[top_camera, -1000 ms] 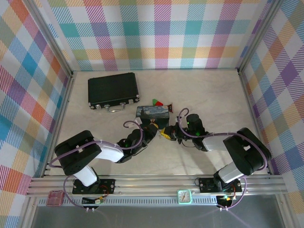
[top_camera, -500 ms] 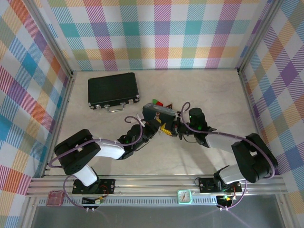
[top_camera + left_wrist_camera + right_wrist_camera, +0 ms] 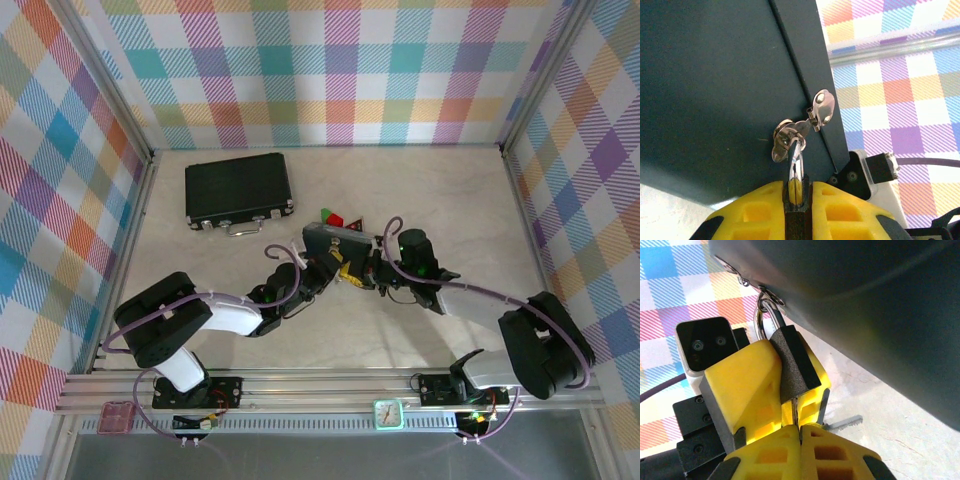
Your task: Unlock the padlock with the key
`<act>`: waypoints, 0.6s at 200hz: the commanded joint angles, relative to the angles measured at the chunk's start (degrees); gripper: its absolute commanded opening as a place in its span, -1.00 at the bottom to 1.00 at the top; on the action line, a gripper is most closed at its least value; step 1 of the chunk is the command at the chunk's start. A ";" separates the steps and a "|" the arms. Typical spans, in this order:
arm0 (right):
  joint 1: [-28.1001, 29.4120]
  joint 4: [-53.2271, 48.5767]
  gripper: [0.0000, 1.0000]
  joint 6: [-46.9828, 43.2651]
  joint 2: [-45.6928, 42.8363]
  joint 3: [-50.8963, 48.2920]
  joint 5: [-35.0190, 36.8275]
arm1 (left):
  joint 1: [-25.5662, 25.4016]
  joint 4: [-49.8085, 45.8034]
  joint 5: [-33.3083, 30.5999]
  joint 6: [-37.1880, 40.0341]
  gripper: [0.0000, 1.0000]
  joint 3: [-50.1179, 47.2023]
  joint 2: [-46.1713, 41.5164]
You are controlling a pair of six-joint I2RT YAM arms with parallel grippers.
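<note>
Overhead, the two arms meet near the middle of the pale tabletop (image 3: 440, 190). The left gripper (image 3: 333, 268) and the right gripper (image 3: 358, 275) sit tip to tip just below a dark blue painted box (image 3: 335, 238) that is tilted up at their ends. A flat black case with a silver handle (image 3: 238, 190) lies well apart at the back left. Small red and green blocks (image 3: 328, 215) lie just behind the box.

From the left wrist, the left gripper (image 3: 796, 197) has its yellow fingers (image 3: 757, 212) clenched on the dark body of a small padlock with a silvery shackle (image 3: 795, 160). The shackle runs up through the silver hasp ring (image 3: 785, 135) on the box's dark face (image 3: 715, 75).

From the right wrist, the right gripper (image 3: 800, 437) is pressed shut on a thin sliver of metal key (image 3: 796, 412), seen edge-on. The key's end is at the underside of the padlock (image 3: 795, 365), which the left arm's yellow fingers (image 3: 747, 380) grip from both sides. The shackle hangs from the ring under the box (image 3: 865, 300).
</note>
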 commanded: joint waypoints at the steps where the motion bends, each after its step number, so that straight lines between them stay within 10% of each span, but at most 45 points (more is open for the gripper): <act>1: 0.02 2.08 -1.00 -4.14 -1.27 1.05 12.87 | -7.41 6.71 19.85 0.47 -1.00 -0.24 -1.25; 120: 0.20 -3.53 -1.00 -17.98 6.49 -6.18 7.72 | -11.13 20.31 -1.20 8.81 -1.00 -3.89 14.87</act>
